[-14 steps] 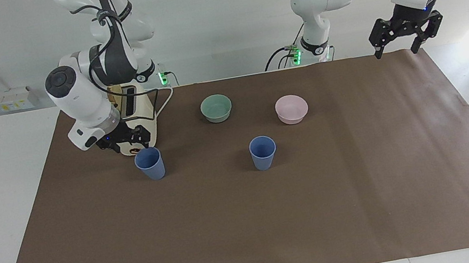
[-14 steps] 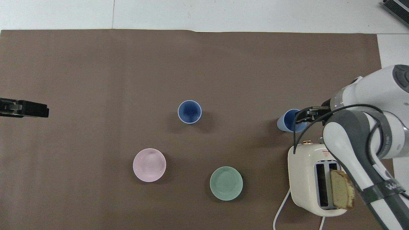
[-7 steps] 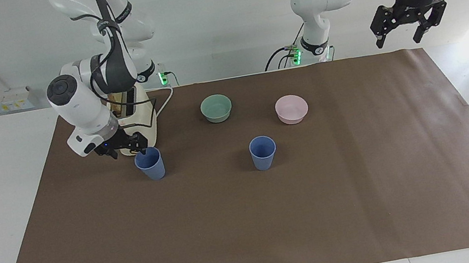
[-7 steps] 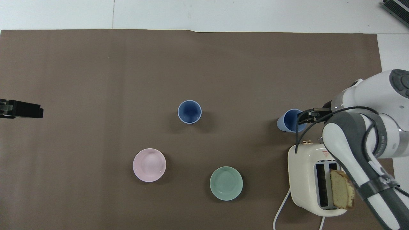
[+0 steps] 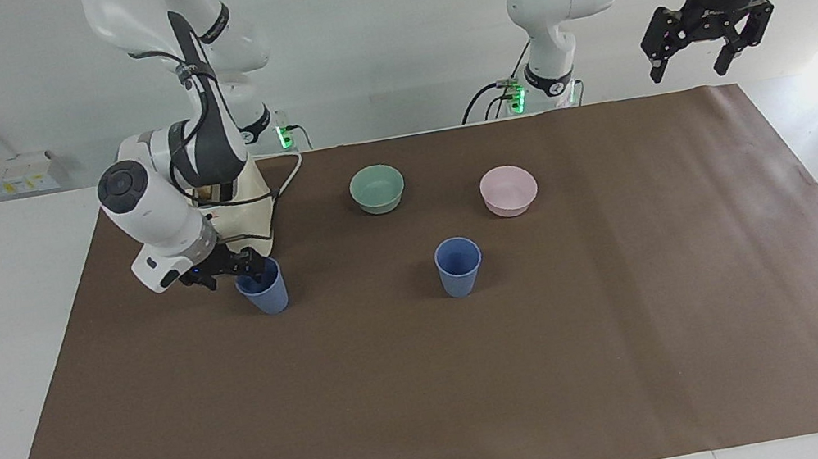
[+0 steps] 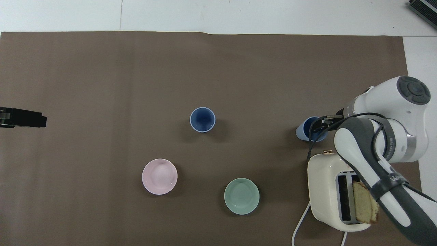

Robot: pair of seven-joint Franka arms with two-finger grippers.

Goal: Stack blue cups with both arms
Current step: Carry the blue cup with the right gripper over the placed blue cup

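1. At the right arm's end of the counter [image 5: 436,391], the toaster [image 6: 327,191] stands just beside the nearer blue cup [image 5: 263,291]; a skewed grip could tip this cup.
2. The second blue cup [image 5: 458,266] stands mid-counter.
3. Right claw [image 5: 240,272]: one finger inside that cup's rim; nearly wide open, just starting to close.
4. Left claw [image 5: 706,43]: spread wide, empty, waiting above the counter's edge.
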